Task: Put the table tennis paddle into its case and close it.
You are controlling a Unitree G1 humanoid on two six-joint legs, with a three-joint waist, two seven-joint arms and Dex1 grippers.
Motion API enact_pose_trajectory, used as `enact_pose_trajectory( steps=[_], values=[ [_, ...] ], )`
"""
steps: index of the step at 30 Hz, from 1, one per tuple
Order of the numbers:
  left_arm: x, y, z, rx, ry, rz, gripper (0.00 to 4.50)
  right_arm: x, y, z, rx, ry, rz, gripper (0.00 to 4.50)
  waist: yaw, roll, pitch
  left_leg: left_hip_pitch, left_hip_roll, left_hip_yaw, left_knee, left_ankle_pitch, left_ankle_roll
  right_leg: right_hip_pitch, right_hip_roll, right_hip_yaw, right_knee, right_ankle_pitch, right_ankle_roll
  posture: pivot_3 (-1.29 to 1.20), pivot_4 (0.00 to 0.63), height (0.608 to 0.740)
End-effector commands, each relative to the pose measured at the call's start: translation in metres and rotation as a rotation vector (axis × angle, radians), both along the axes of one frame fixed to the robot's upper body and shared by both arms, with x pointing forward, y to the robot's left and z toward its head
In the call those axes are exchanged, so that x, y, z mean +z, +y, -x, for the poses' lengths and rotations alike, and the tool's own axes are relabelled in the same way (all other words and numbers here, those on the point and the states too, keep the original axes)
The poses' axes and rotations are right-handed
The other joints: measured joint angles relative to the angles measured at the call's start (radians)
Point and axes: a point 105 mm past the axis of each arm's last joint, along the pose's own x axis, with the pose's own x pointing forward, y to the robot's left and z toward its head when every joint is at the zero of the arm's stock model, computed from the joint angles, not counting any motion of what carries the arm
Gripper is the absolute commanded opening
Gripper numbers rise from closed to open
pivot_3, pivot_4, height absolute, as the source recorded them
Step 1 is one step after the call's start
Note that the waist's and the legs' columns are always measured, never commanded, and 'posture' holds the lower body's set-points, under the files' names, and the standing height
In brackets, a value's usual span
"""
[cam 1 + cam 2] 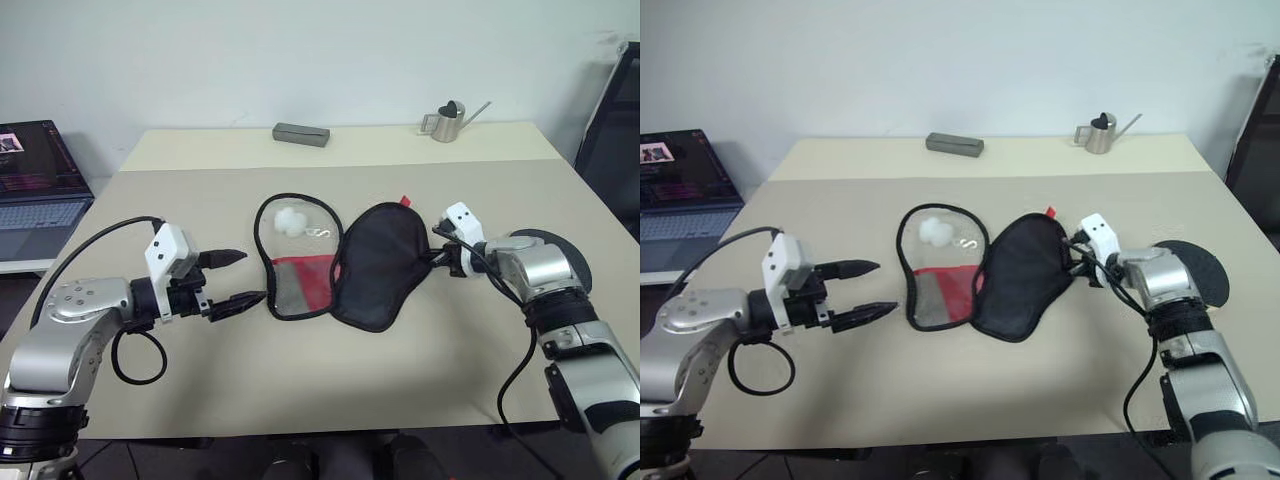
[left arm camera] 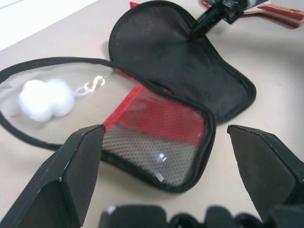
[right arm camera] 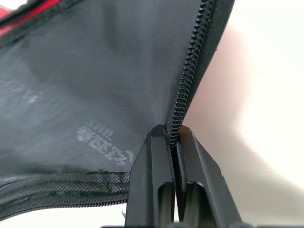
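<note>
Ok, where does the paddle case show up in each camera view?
Left eye view: case lying open, at centre.
Right eye view: case at centre too.
Left wrist view: case spread across the middle.
Right wrist view: case, black flap close up.
Shared landmark: right gripper pinching the zipper rim.

The two head cameras are looking forward and down over the table (image 1: 420, 170) from above its near edge, both taking in the opened case (image 1: 340, 265) at the middle. The left wrist camera is sitting low beside the case (image 2: 161, 95), facing across it toward the right pincer (image 2: 199, 28) on its far side. The right wrist camera is pressing very near the case's zipper rim (image 3: 190, 71), looking along it, sharing that same edge with the head views.
</note>
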Motion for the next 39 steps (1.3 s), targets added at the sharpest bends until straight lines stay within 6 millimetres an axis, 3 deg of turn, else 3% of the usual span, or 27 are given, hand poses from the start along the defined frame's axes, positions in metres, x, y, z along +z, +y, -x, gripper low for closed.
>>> enact_pose_trajectory(
  steps=[1, 6, 16, 22, 34, 39],
  values=[
    [0.009, -0.011, 0.003, -0.056, -0.025, 0.000, 4.50, 0.013, -0.016, -0.009, 0.021, -0.068, 0.098, 0.03, 0.000, 0.000, 0.000, 0.000, 0.000, 0.000, 0.000, 0.000, 0.000, 0.000, 0.000, 0.000, 0.000, 0.000, 0.000, 0.00, 0.150, 0.740],
    [0.008, -0.018, 0.004, -0.087, -0.018, -0.001, 4.50, 0.018, -0.021, -0.018, 0.064, -0.121, 0.194, 0.03, 0.000, 0.000, 0.000, 0.000, 0.000, 0.000, 0.000, 0.000, 0.000, 0.000, 0.000, 0.000, 0.000, 0.000, 0.000, 0.00, 0.150, 0.740],
    [0.005, -0.024, 0.002, -0.108, -0.014, 0.001, 4.50, 0.037, -0.008, -0.037, 0.093, -0.242, 0.258, 0.03, -0.003, 0.000, 0.000, 0.000, 0.000, 0.000, 0.000, 0.001, -0.002, 0.000, 0.000, 0.000, 0.000, 0.000, 0.000, 0.00, 0.150, 0.740],
    [0.005, -0.026, 0.001, -0.112, -0.015, 0.003, 4.50, 0.046, 0.004, -0.045, 0.089, -0.306, 0.261, 0.03, -0.004, 0.000, 0.000, 0.000, 0.000, 0.000, 0.000, 0.002, -0.004, 0.000, 0.000, 0.000, 0.000, 0.000, 0.000, 0.00, 0.150, 0.740],
    [0.005, -0.026, -0.001, -0.109, -0.021, 0.001, 4.50, 0.056, 0.009, -0.054, 0.032, -0.354, 0.233, 0.03, -0.004, 0.000, 0.000, 0.000, 0.000, 0.000, 0.000, 0.002, -0.004, 0.000, 0.000, 0.001, 0.000, 0.000, 0.000, 0.00, 0.150, 0.740],
    [0.005, -0.026, -0.002, -0.107, -0.022, 0.001, 4.50, 0.057, 0.010, -0.055, 0.017, -0.370, 0.233, 1.71, -0.004, 0.000, 0.000, 0.000, 0.000, 0.000, 0.000, 0.002, -0.004, 0.000, 0.000, 0.001, 0.000, 0.000, 0.000, 0.00, 0.150, 0.740]
  ],
)
